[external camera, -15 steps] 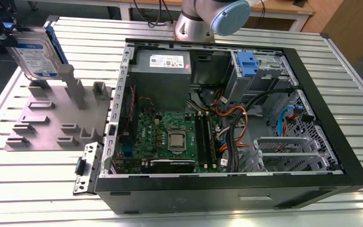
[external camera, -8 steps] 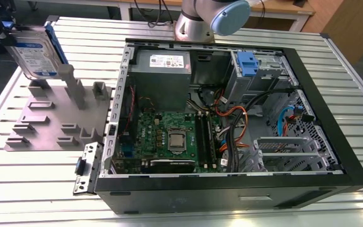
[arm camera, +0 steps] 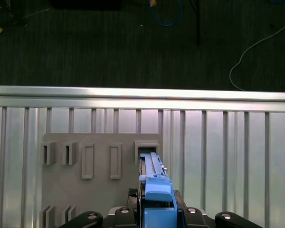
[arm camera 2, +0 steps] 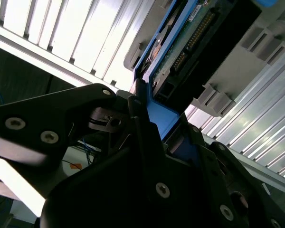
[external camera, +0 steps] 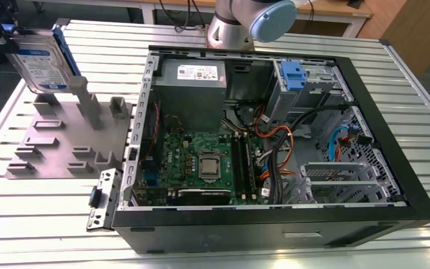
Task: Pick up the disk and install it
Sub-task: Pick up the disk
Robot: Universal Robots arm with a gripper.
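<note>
While pinching silver rectangular blue-railed disk (external camera: 42,61) by its rail, holds it upright at exterior view's upper left, over grey slotted holder plate (external camera: 51,150). Clamped edge-on in black gripper (arm camera: 156,206), likely to keep connector free. Well apart from open black computer case (external camera: 275,217).

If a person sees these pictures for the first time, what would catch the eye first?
The open black computer case with its green motherboard lies in the middle of the exterior view. At that view's upper left, the gripper holds the flat silver disk with blue rails over a grey slotted fixture plate.
</note>
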